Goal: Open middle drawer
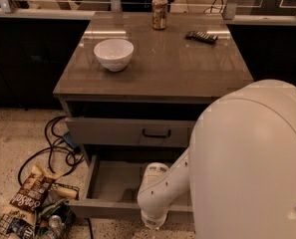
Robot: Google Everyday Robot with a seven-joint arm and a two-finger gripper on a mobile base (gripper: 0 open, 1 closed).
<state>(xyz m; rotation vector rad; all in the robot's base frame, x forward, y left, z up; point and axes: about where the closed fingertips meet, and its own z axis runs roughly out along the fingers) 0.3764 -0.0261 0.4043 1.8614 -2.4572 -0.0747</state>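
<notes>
The middle drawer (111, 182) stands pulled out below the cabinet's upper grey drawer front (107, 131). Its plain grey tray shows inside, and its front panel (105, 208) faces me near the bottom of the view. Its handle is hidden behind my white arm (156, 192), which reaches down in front of the drawer's front at centre. My gripper shows at the arm's lower end, near the bottom edge of the view.
On the cabinet top (177, 68) stand a white bowl (113, 54), a drink can (159, 5) and a dark remote (201, 36). The upper drawer has a black handle (156, 133). Cables (58, 148) and snack bags (30, 198) lie on the floor at left. My white body (252, 163) fills the right.
</notes>
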